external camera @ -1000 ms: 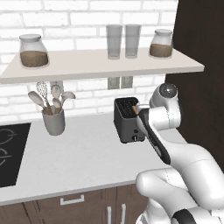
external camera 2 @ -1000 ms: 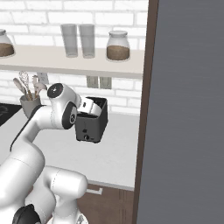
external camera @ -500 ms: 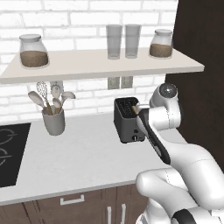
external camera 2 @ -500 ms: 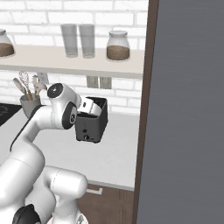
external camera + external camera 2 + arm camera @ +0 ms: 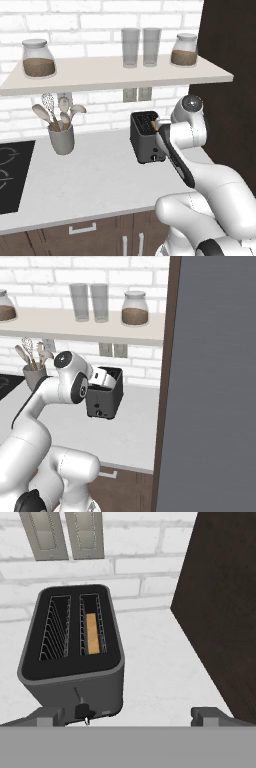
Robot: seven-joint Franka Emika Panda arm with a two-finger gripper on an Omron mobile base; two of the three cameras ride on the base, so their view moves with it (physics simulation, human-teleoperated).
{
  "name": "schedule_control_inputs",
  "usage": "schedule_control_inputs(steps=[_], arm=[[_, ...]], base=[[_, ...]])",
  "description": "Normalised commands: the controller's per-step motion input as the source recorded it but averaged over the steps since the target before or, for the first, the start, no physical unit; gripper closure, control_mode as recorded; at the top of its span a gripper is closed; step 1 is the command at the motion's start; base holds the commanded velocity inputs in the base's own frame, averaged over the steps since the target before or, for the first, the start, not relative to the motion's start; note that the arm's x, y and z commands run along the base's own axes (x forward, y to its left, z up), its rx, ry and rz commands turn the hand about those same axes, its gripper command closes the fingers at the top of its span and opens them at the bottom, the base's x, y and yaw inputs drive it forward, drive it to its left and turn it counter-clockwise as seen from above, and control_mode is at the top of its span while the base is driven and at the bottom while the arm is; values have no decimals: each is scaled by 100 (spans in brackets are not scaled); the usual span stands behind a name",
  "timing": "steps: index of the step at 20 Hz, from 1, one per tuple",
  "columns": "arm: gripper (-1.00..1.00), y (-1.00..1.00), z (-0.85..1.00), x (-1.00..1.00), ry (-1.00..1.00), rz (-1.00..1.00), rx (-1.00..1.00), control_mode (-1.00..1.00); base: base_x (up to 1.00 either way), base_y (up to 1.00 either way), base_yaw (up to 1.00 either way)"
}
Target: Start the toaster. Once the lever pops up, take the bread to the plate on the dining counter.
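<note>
The dark grey toaster [image 5: 75,674] stands on the white worktop by the brick wall, also seen in the base views [image 5: 146,142] [image 5: 103,402]. The bread [image 5: 92,633] sits low in its right-hand slot, tan edge up; the other slot is empty. A small dark lever knob [image 5: 82,710] shows at the bottom of the narrow face. My gripper [image 5: 130,716] hovers in front of the toaster's near end, open, its fingertips [image 5: 50,716] spread wide with nothing between them. In the base views the hand [image 5: 161,125] [image 5: 101,377] is in front of the toaster. The plate and the dining counter are out of view.
A tall dark cabinet side [image 5: 215,381] [image 5: 225,612] rises close to the toaster's right. A grey utensil crock [image 5: 61,138] and a black cooktop [image 5: 10,175] lie to the left. A shelf [image 5: 115,75] with jars and glasses hangs above.
</note>
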Motion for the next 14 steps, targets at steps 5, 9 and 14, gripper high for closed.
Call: schedule_control_inputs(steps=[5, 9, 14], arm=[[-100, 0, 0, 0, 0, 0, 0, -100], [-100, 0, 0, 0, 0, 0, 0, -100], [-100, 0, 0, 0, 0, 0, 0, -100]], base=[[0, 0, 0], [0, 0, 0], [0, 0, 0]])
